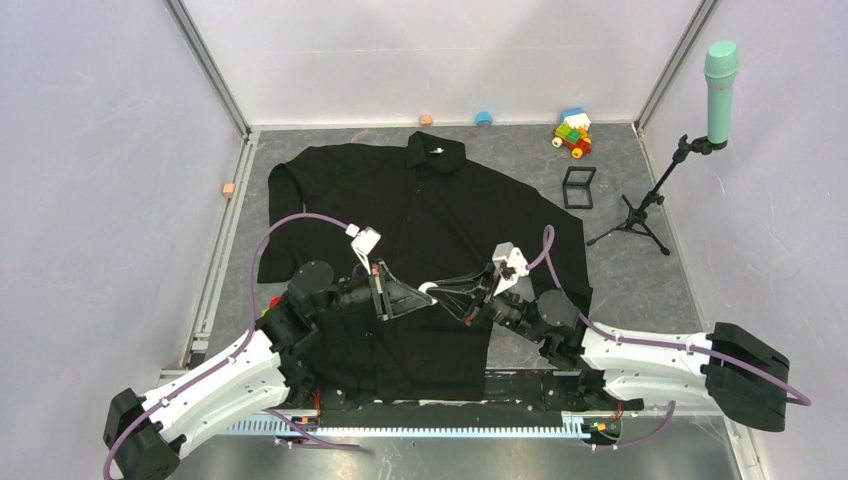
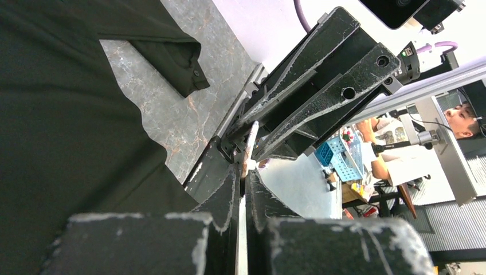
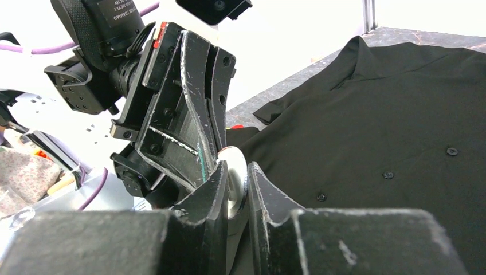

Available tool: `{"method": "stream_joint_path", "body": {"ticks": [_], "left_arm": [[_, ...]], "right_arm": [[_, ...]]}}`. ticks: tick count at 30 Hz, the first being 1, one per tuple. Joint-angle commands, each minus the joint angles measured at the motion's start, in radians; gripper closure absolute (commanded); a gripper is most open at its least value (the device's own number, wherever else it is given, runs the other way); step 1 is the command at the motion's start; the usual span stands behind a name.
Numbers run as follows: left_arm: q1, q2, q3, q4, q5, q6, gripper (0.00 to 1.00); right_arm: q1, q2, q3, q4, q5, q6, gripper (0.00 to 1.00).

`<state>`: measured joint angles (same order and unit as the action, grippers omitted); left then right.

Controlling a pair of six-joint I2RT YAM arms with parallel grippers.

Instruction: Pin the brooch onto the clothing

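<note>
Up close, from the right wrist, the brooch is a pale round disc between the two fingers of the right gripper. Only its top part shows. The left gripper comes in from the left with its fingers almost together. Its tips are hidden behind the right one's finger, right at the disc. Behind them the black shirt lies on the grey counter. I count three small buttons on it.

From the left wrist, the disc is seen edge-on, just a thin pale strip. The left gripper's two fingers squeeze its lower end, and the right gripper's two fingers are opening around its upper part. One sleeve cuff lies on the counter. Far behind is a blue basket. What is in it is too blurry to tell.

From above, both grippers meet over the lower front of the one shirt, and the disc is a small white spot between them. By the far edge I see one black frame box, one microphone on a stand, one heap of toy bricks and three little blocks.
</note>
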<state>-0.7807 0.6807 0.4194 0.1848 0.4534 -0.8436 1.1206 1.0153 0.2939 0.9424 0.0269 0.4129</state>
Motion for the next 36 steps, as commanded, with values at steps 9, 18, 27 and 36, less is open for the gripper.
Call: {"method": "stream_joint_path", "body": {"ticks": [9, 18, 27, 36], "left_arm": [[0.004, -0.024, 0.057, 0.064, -0.002, 0.015, 0.98], [0.005, -0.034, 0.076, -0.034, 0.069, 0.104, 0.98], [0.006, -0.028, 0.137, -0.237, -0.040, 0.177, 0.98], [0.066, 0.158, 0.316, -0.526, -0.092, 0.308, 0.98]], "right_arm": [[-0.009, -0.137, 0.104, -0.375, -0.024, -0.106, 0.51], [-0.126, -0.175, 0.221, -0.467, -0.163, 0.016, 0.34], [-0.220, -0.186, 0.218, -0.426, -0.357, 0.094, 0.19], [-0.220, -0.121, 0.312, -0.913, 0.173, 0.053, 0.21]]}}
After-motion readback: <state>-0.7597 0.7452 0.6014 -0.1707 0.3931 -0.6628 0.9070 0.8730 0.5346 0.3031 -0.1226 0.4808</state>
